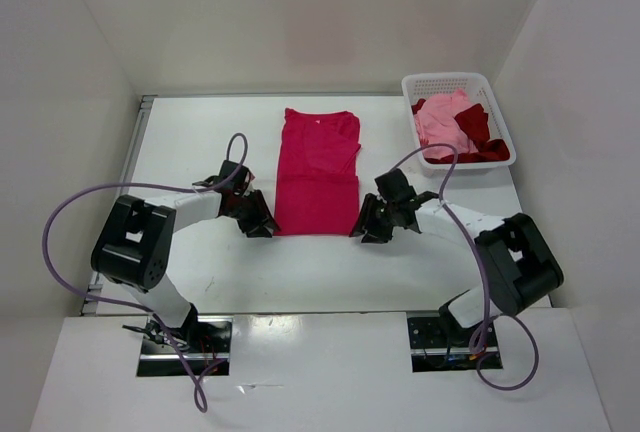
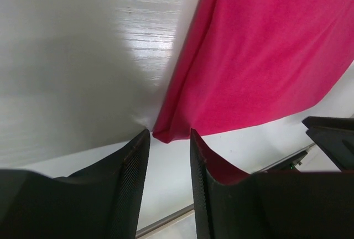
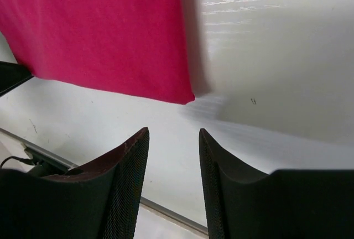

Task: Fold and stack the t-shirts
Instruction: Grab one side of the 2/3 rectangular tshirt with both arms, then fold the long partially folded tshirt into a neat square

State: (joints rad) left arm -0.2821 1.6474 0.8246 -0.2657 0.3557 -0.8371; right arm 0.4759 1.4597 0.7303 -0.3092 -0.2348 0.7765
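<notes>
The white basket (image 1: 445, 78) sits at the far right corner of the table (image 1: 200, 137). In it the pale shirt (image 1: 438, 120) lies bunched on the left. The dark red shirt (image 1: 476, 124) is crumpled on the right and runs along the near rim. Each hides part of the other, so I cannot tell how either is folded underneath.

The crimson shirt (image 1: 318, 167) lies flat at mid-table between my arms. It is folded into a long strip running far to near, with a crease across it. My left gripper (image 1: 260, 223) is low at the strip's near left corner, and its fingers (image 2: 133, 164) stand apart with that corner between their tips. My right gripper (image 1: 366, 226) is at the near right corner. Its fingers (image 3: 124, 167) are also parted but empty, with the cloth a little way beyond their tips. Both wrist views cut off most of the shirt.

The tabletop is white and glossy with a faint grain. Plain white walls (image 1: 300, 12) close it in on three sides. A purple cable (image 1: 60, 222) loops off each arm.
</notes>
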